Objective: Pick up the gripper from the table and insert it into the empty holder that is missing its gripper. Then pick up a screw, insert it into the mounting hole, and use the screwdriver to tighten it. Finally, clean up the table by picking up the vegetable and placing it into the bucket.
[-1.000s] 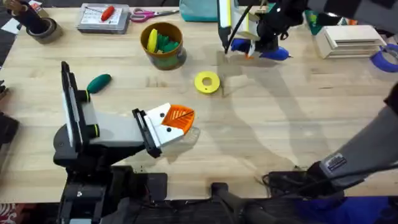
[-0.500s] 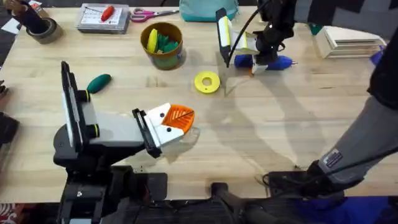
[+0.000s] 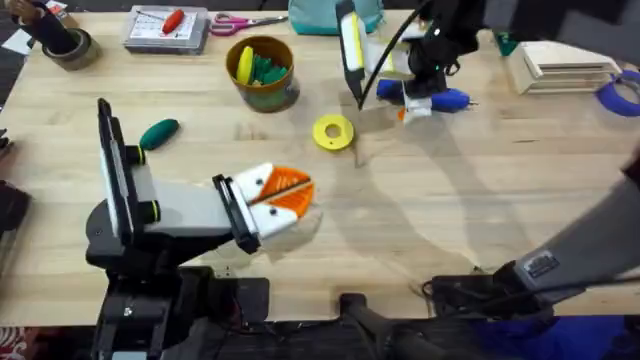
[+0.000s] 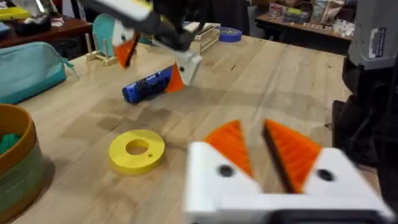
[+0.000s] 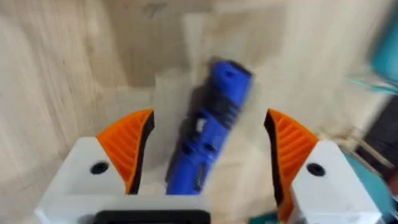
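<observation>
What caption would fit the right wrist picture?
Open right end effector poised around the blue screwdriver lying on the wooden table.

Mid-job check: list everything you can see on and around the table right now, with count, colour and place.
Screwdriver: 1, blue, far right of the table, lying under the right gripper.
Vegetable: 1, dark green, left side, on the wood.
Bucket: 1, olive-yellow, far centre-left, yellow and green items inside.
Ring: 1, yellow, flat, centre.
Pouch: 1, teal, far edge.
Scissors: 1, pink handles, far edge.
Clear box: 1, red item inside, far left.
Tape roll: 1, dark, far left corner.
White stand: 1, far right.
Left gripper: white with orange pads, open, near centre-left.
Right gripper: white with orange pads, open, straddling the screwdriver.
</observation>
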